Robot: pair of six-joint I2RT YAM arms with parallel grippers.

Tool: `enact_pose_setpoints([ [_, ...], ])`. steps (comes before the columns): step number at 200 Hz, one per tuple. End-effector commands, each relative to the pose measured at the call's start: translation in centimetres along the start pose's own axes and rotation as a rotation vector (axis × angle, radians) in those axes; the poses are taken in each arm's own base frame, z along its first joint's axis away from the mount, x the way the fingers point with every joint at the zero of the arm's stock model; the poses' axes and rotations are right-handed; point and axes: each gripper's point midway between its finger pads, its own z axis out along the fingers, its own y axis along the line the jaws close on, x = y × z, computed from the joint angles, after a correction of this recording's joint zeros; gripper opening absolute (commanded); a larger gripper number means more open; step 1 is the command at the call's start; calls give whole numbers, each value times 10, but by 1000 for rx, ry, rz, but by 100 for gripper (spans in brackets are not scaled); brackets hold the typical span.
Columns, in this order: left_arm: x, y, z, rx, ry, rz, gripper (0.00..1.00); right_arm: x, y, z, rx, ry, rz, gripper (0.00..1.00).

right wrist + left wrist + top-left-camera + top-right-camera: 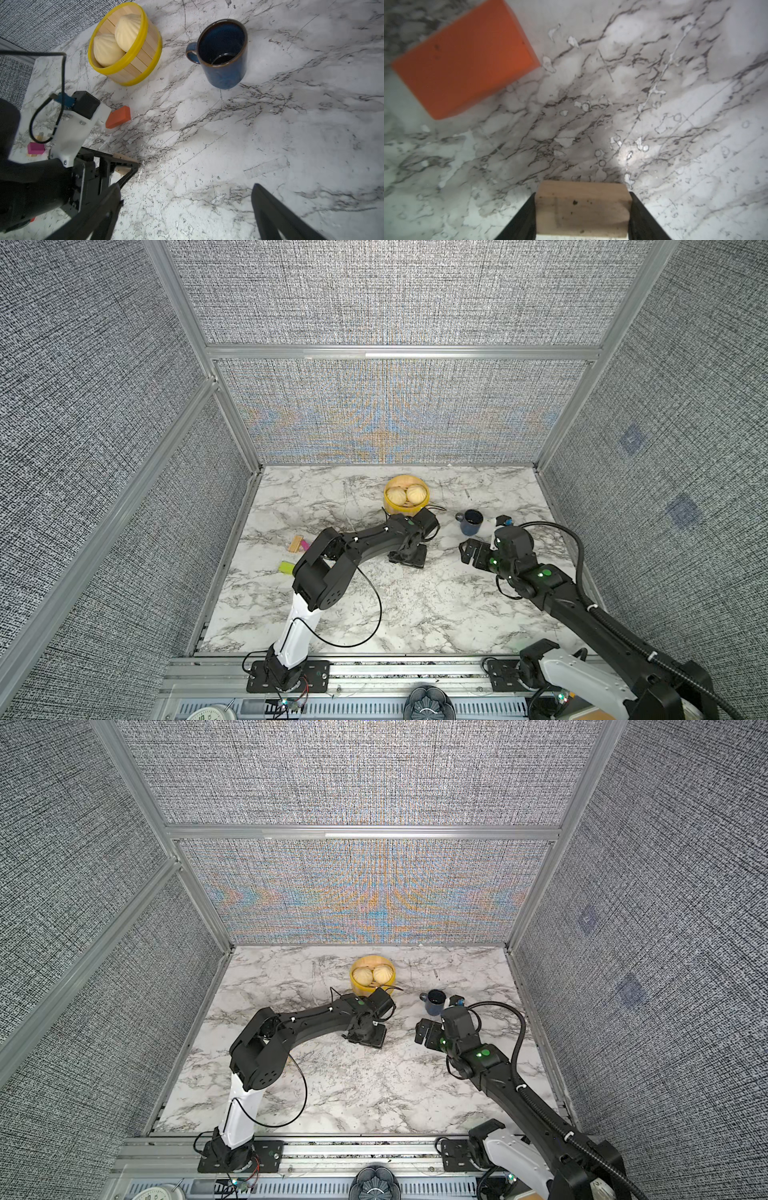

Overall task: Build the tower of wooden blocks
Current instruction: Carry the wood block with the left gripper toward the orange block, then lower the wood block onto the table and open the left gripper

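In both top views my left claw (409, 558) points down at the middle of the bench (415, 614), just in front of the one steamer basket (405, 511) with its two buns. My right claw (468, 551) hangs beside the one mug (471, 522), spread wide and empty. In a top view, past my left elbow, a tan slab (296, 543) lies with a pink block (306, 547) touching it. One lime green slab (286, 567) lies near them, and all three are well apart from both claws. In the left wrist view my left claw is clenched on a second tan block (581, 209), gripped across its longer side. Whether that block rests on the bench or hangs just over it I cannot tell. One orange block (467, 60) lies flat ahead of the claw and off to the side, apart from the held block, its long axis slanted against the held block's. In the right wrist view the orange block sits between my left claw and the basket, closer to the claw, so my left arm is much the nearer. I count at least six blocks: two tan, one orange, one pink, one lime green, and a red one partly hidden behind my left arm. Nothing is clearly stacked yet. I judge the coming move turns on swinging the tan block over the orange one and squaring their long axes.
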Motion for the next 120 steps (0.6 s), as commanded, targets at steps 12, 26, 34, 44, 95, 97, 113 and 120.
enact_pose_setpoints([
  [12, -5, -6, 5, 37, -9, -45, 52, -2, -7, -2, 29, -21, 20, 99],
  [26, -5, -5, 6, 35, -11, -45, 57, -1, -7, -1, 30, -16, 20, 99],
  [34, -5, -4, 7, 34, -17, -44, 63, 0, -7, 0, 30, -14, 18, 99],
  [44, -5, -3, 7, 33, -21, -43, 69, -1, -6, 0, 25, -12, 17, 99],
  [95, -4, 4, 0, 7, -47, -28, 100, 0, 4, 0, -28, -4, -23, 99],
  [97, -4, 5, -1, 6, -50, -28, 100, 0, 4, 0, -31, -5, -27, 99],
  [113, -5, 10, -11, -8, -78, -27, 100, 0, 9, -2, -56, -2, -60, 99],
  [120, -6, 13, -16, -15, -91, -25, 100, -1, 13, -4, -74, -4, -79, 99],
])
